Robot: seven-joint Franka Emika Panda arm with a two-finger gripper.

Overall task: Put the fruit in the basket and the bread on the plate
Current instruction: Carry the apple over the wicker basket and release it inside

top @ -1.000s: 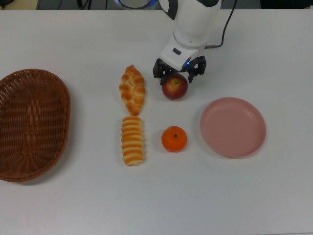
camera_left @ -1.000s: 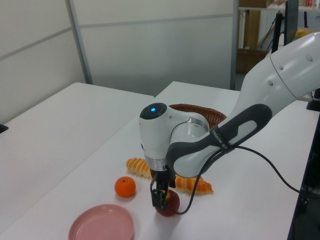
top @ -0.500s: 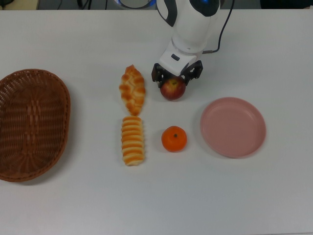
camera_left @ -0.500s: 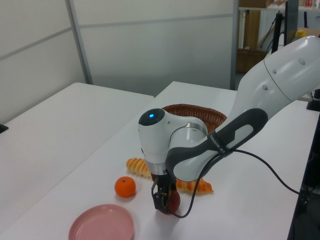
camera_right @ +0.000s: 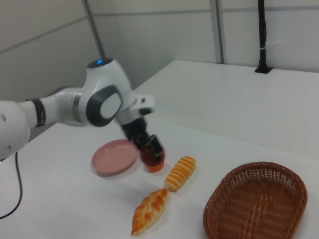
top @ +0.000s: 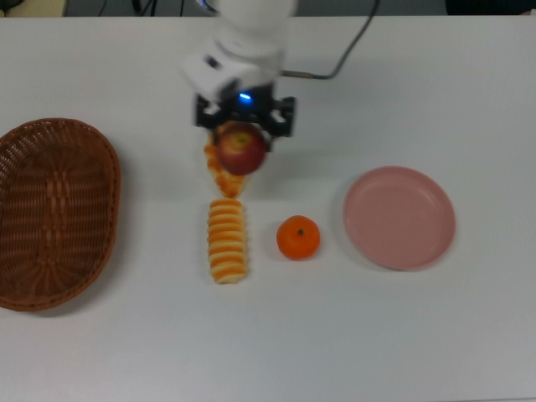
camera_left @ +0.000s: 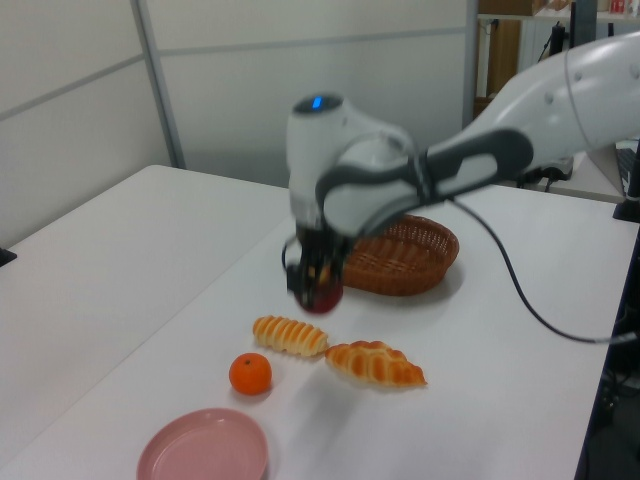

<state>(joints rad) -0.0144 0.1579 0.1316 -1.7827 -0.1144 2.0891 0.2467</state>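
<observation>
The gripper (top: pixel 244 124) is up off the table (top: pixel 469 335), and its two fingers are clamped on the dark red apple (top: pixel 243 151). In the left view the apple (camera_left: pixel 320 293) hangs clear above the white surface, with the arm (camera_left: pixel 450 170) reaching in from the left view's right. In the top view the held fruit sits over the upper part of the braided pastry (top: pixel 223 177), hiding most of it.

Take the tangerine (top: pixel 298 237) as the centre of the dial in the top view. The ribbed roll (top: pixel 227 239) lies at nine o'clock, well apart from it, lengthwise up and down. The pink plate (top: pixel 399 217) rests out at about three o'clock and holds nothing. The apple in the gripper is up at eleven o'clock. Far out at nine o'clock, at the top view's left edge, sits the wicker basket (top: pixel 54 211), nothing inside it.

In the right view, the apple (camera_right: pixel 151 157) is gripped in the air just beside the plate (camera_right: pixel 115 157), and the roll (camera_right: pixel 180 172) is near it toward four o'clock. The pastry (camera_right: pixel 150 210) lies on the table at seven o'clock from the roll. The basket (camera_right: pixel 256 207) fills the right view's lower right corner. The tangerine is partly visible there, below the apple.
</observation>
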